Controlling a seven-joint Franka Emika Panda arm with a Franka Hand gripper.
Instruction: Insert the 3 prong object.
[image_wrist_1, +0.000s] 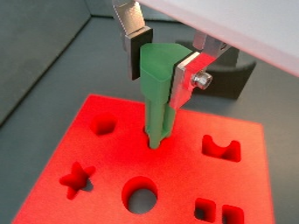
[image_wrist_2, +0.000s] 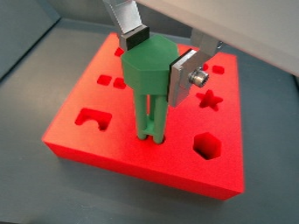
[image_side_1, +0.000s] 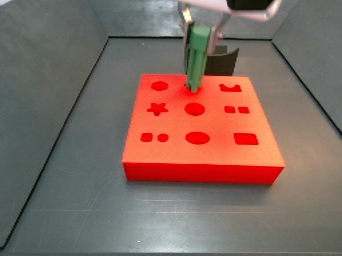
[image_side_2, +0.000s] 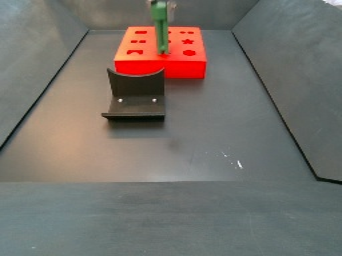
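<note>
The 3 prong object (image_wrist_1: 158, 96) is a bright-green stick with a thick head and thin rods below, seen in both wrist views (image_wrist_2: 146, 96). It stands upright over the red block (image_wrist_1: 105, 166). Its lower tips meet the block's top at a hole in the middle of one edge row (image_wrist_2: 149, 136); how deep they sit I cannot tell. My gripper (image_wrist_1: 160, 77) is shut on the stick's head, one finger on each side (image_wrist_2: 158, 63). In both side views the stick (image_side_1: 197, 55) (image_side_2: 162, 30) rises from the block (image_side_1: 201, 150) under the gripper (image_side_1: 203, 22).
The block's top has shaped holes: a star (image_wrist_1: 76, 178), a round hole (image_wrist_1: 142, 194), a hexagon (image_wrist_2: 207, 144). The dark fixture (image_side_2: 134, 95) stands on the floor beside the block (image_side_2: 187, 62), also behind it in a side view (image_side_1: 223, 58). Grey bin walls surround.
</note>
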